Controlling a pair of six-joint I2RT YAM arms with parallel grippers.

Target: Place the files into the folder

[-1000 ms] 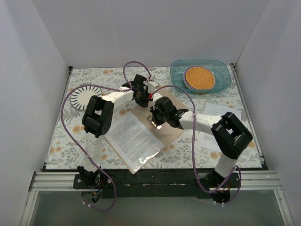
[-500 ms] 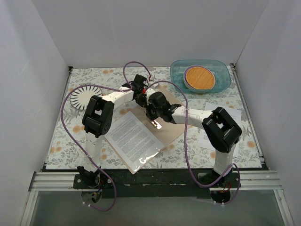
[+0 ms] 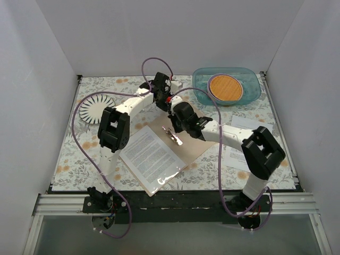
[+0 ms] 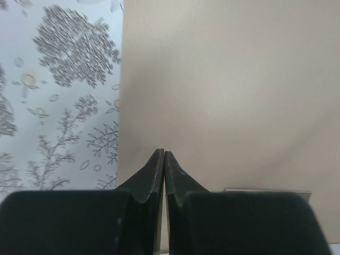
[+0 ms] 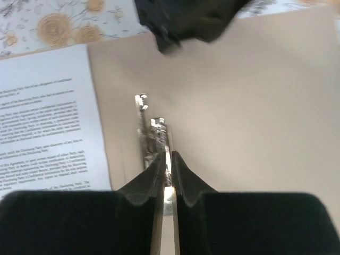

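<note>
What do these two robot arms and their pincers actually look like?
The left arm and right arm are slim white links joined by chunky black joint housings. A thin purple cable loops loosely along each one. The left gripper and right gripper are black, each with two fingers that taper to narrow tips.

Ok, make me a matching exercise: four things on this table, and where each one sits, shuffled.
Things:
1 striped plate
2 blue tub
3 metal clip
4 loose sheets

Places:
A on the brown folder
B back right corner
C back left
D right side, beside the right arm

Pairs: 1-C, 2-B, 3-A, 4-D.
</note>
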